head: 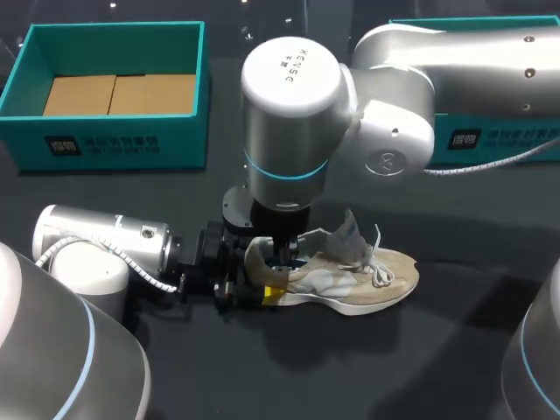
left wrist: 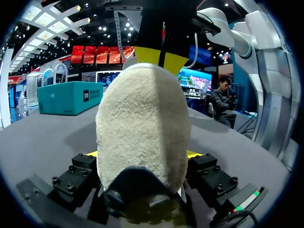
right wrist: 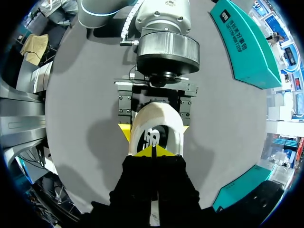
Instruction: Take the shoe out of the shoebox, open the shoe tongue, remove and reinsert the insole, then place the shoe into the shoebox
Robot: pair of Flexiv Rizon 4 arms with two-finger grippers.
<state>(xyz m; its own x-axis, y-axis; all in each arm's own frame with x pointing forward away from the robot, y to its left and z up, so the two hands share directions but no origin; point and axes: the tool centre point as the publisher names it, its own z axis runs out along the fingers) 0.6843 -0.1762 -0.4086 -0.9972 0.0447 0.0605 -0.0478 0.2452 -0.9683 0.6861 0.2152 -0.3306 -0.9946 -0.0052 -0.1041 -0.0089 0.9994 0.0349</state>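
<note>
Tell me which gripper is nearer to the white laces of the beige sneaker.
Right. The right gripper reaches down into the beige sneaker's opening, just behind the white laces. The left gripper clamps the heel from behind, farther from them.

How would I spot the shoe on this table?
On the dark table, look in front of the teal boxes, at the middle. The shoe is the only beige thing there, white-soled and laced, its heel in the left tool.
</note>
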